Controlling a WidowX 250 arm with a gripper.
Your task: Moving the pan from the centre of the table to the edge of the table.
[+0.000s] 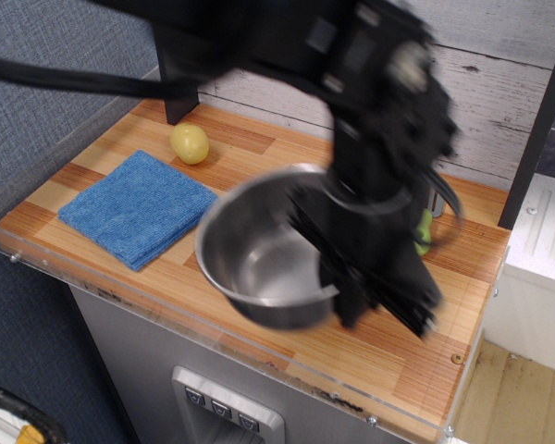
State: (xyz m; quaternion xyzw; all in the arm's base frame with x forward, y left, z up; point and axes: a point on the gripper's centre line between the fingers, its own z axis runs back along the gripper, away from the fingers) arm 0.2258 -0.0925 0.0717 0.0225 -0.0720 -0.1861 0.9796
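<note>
The pan (259,254), a shiny round steel bowl, is held up above the front middle of the wooden table (259,148), near its front edge. My gripper (347,301) is shut on the pan's right rim; the black fingers and arm are blurred from motion and hide the rim there. The pan's mouth tilts slightly toward the camera and its inside is empty.
A folded blue cloth (137,207) lies at the left. A yellow-green round fruit (189,142) sits behind it. The green-handled spatula (425,231) is mostly hidden behind my arm at the right. A clear acrylic guard (120,294) rims the front edge.
</note>
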